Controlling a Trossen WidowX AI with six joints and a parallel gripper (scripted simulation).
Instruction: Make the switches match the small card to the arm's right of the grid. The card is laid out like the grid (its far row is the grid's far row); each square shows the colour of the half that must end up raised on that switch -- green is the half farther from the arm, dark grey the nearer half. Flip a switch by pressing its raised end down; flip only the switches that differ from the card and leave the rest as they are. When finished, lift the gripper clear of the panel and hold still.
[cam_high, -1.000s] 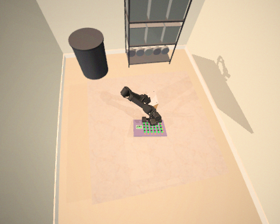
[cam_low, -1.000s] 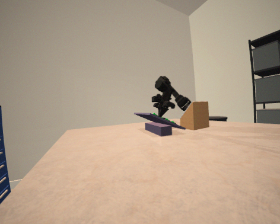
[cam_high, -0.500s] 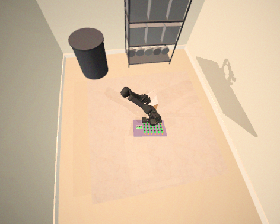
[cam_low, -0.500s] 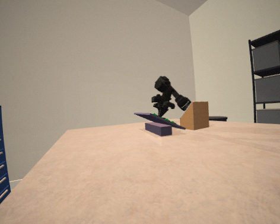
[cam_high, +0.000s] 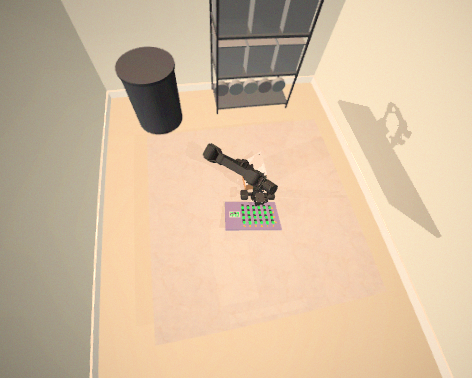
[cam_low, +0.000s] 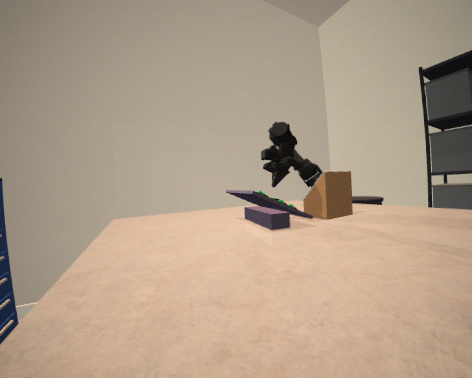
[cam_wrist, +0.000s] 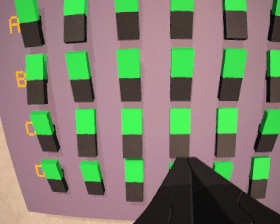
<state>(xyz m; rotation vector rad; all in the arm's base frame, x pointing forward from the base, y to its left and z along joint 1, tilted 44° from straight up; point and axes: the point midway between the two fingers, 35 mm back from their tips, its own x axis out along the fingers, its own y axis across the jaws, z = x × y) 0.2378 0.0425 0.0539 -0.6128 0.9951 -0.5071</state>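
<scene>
The purple switch panel (cam_high: 229, 225) (cam_low: 240, 193) (cam_wrist: 103, 97) lies tilted on the table, with several rows of rocker switches, each half green and half dark grey. The small card (cam_high: 234, 214) sits at the panel's left side in the top view; its squares are too small to read. My gripper (cam_high: 258, 201) (cam_low: 275, 183) (cam_wrist: 185, 166) is shut and empty. It hangs a little above the panel's near rows, its tip just below the row C switch (cam_wrist: 180, 128) in the fourth column. It hides part of row D.
A brown wedge (cam_low: 330, 195) stands behind the panel and a purple block (cam_low: 267, 218) props it up. A dark round bin (cam_high: 149, 90) and a shelf rack (cam_high: 260, 50) (cam_low: 447, 135) stand far off. A blue drawer cabinet (cam_low: 5, 270) stands at the left.
</scene>
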